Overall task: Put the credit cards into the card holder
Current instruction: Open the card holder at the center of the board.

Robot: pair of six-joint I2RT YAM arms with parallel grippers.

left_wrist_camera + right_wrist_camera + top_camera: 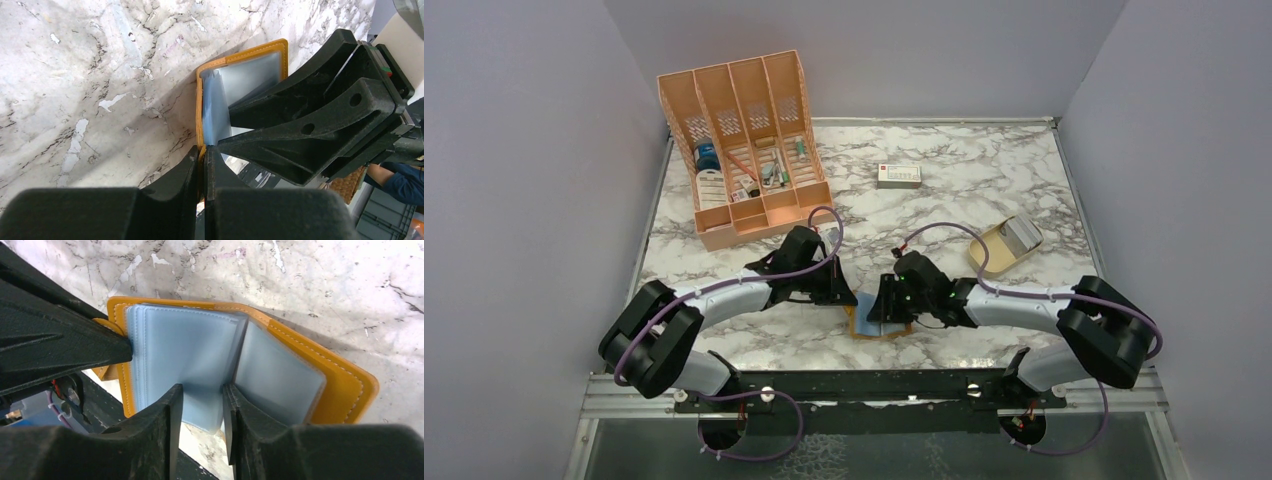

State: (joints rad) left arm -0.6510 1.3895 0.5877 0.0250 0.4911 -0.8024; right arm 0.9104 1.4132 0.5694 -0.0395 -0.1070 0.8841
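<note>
Surface: white marble with grey veins, lilac walls on three sides.
Card holder: 6 o'clock, lying open.
My left pincer: clamped on its orange edge.
My right pincer: part open, straddling a grey-blue pocket leaf.
Credit cards: 3 o'clock, in the tan dish.

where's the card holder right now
The card holder lies open on the table, near edge centre in the top view; the left end effector pinches its orange edge, the right end effector straddles a blue pocket leaf.
</note>
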